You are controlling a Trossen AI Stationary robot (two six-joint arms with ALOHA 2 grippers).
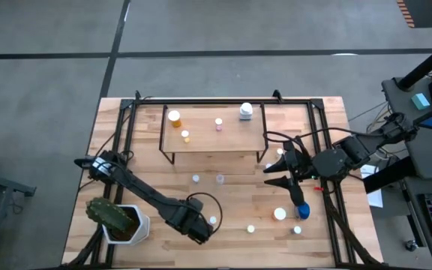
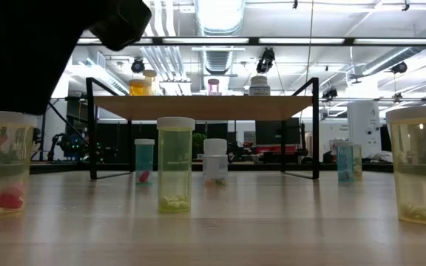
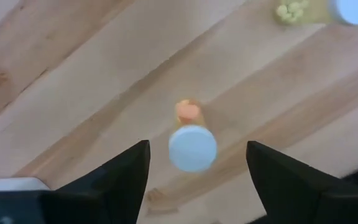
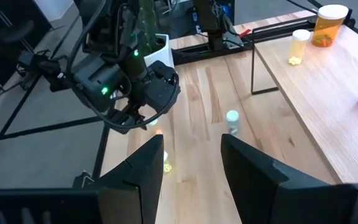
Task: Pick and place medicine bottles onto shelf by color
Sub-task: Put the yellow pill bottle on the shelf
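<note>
The shelf (image 1: 212, 133) stands at the table's far middle with an orange bottle (image 1: 174, 117), a small yellow one (image 1: 185, 136), a pink one (image 1: 218, 124) and a white one (image 1: 246, 112) on top. Several more bottles stand on the table. My left gripper (image 1: 202, 228) is open near the front edge, above a white-capped bottle with orange-red pills (image 3: 192, 147); its fingers stand on either side of the cap without touching it. My right gripper (image 1: 277, 171) is open and empty, right of the shelf, pointing toward the table's left.
A white pot with a green cactus (image 1: 115, 220) stands at the near left corner. Loose bottles stand in front of the shelf (image 1: 196, 178), (image 1: 220, 178) and at the near right (image 1: 280, 214), (image 1: 250, 228), (image 1: 298, 230), with a wider blue one (image 1: 301, 209) under my right arm.
</note>
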